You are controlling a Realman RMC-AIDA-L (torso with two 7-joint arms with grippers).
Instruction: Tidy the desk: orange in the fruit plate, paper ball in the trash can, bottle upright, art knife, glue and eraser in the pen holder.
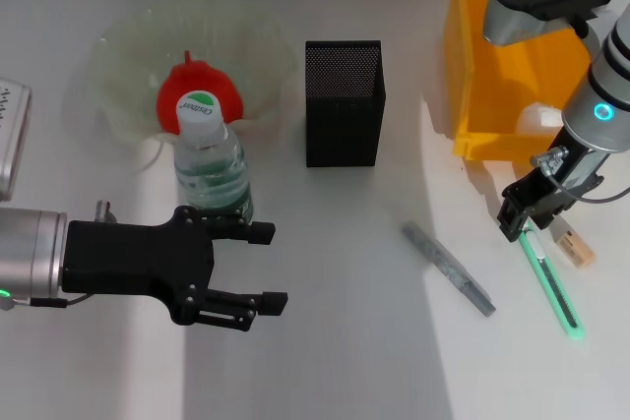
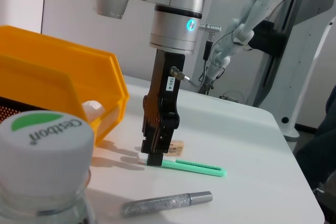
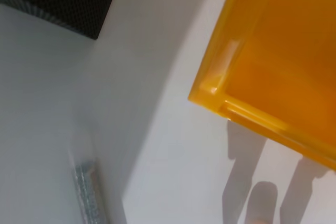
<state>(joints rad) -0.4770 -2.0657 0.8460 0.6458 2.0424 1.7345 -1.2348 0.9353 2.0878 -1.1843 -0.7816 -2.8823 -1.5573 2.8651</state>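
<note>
Right gripper [image 1: 519, 226] fingers down on far end of green art knife [image 1: 553, 282], not yet pinching it; knife flat on tabletop [image 1: 345, 341] near right edge. Eraser [image 1: 573, 248] just beside. Glittery glue stick [image 1: 448, 269] mid-tabletop. Left gripper [image 1: 264, 268] fingers spread, empty, just beside upright bottle [image 1: 213, 159]. Mesh pen holder [image 1: 344, 102], yellow bin [image 1: 512, 66] toward far edge.

Bright light falls on the white table [image 1: 345, 341], with a dimmer band across its middle. The right gripper [image 1: 519, 228] casts soft shadows, and the bottle cap [image 2: 44, 153] is blurred up close.
</note>
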